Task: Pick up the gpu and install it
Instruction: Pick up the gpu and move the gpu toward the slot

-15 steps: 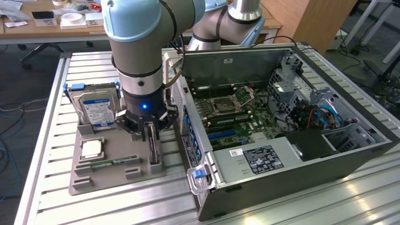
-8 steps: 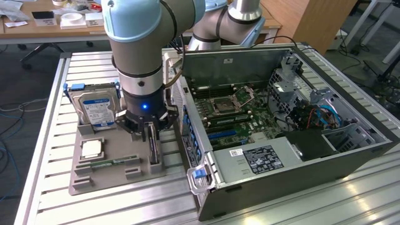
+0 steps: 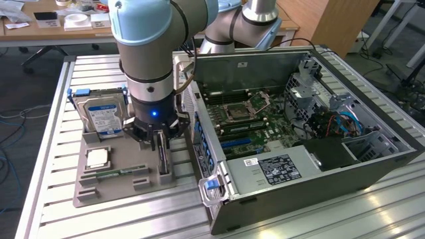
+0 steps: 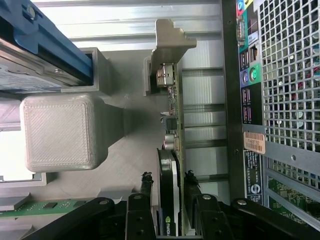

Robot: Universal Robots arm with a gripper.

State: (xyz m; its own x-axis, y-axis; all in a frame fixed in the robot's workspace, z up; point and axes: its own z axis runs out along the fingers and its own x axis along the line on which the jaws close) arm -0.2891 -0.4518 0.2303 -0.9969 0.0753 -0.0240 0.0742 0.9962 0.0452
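Standing upright in its slot on the grey plastic holder tray (image 3: 113, 191) beside the open black computer case (image 3: 299, 194), the green-board, black-cooler gpu (image 4: 176, 115) sits under the black gripper (image 3: 158, 142), whose hold I cannot tell; installing remains.

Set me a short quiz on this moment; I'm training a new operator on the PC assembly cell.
1. True or false: the gpu is already seated on the motherboard.
2. The open jaws of the gripper stand either side of which part? A) the hard drive B) the gpu C) the RAM stick
3. In the exterior view, on which side of the computer case does the grey holder tray lie?

Key
1. False: it stands on edge in the grey holder tray, outside the case.
2. B
3. The exterior view's left.
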